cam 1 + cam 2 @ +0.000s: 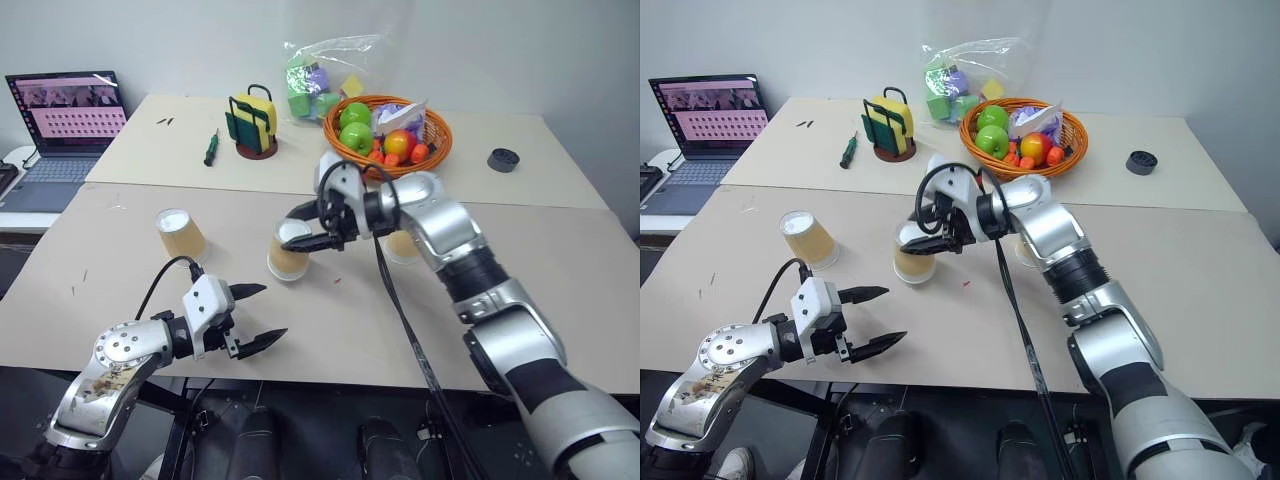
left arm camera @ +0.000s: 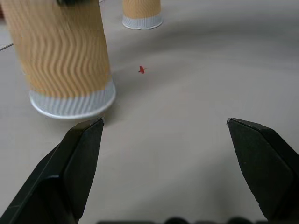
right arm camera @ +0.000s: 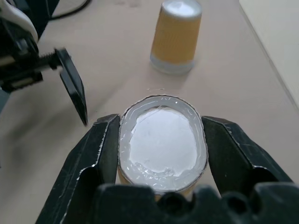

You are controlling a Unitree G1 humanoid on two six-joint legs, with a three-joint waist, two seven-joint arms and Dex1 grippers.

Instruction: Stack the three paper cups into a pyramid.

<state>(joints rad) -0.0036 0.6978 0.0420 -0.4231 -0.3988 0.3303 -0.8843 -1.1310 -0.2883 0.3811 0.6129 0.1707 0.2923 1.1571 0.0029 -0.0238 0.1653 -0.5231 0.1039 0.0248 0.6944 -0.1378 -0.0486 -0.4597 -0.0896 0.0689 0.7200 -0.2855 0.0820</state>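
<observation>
Three tan ribbed paper cups stand upside down on the table, white bases up. The middle cup [image 1: 288, 255] is clamped at its top by my right gripper [image 1: 312, 228]; in the right wrist view my right gripper [image 3: 161, 144] has a finger on each side, squeezing the base oval. The left cup [image 1: 180, 233] stands free. The third cup [image 1: 403, 246] is partly hidden behind my right forearm. My left gripper [image 1: 258, 316] hovers open and empty near the front edge, short of the middle cup [image 2: 65, 60].
At the back stand a fruit basket [image 1: 441, 140], a bag of coloured blocks [image 1: 320, 80], a yellow-green holder [image 1: 253, 125], a screwdriver [image 1: 211, 147] and a black round part [image 1: 503, 159]. A laptop [image 1: 65, 115] sits far left. A black cable [image 1: 400, 320] hangs from my right arm.
</observation>
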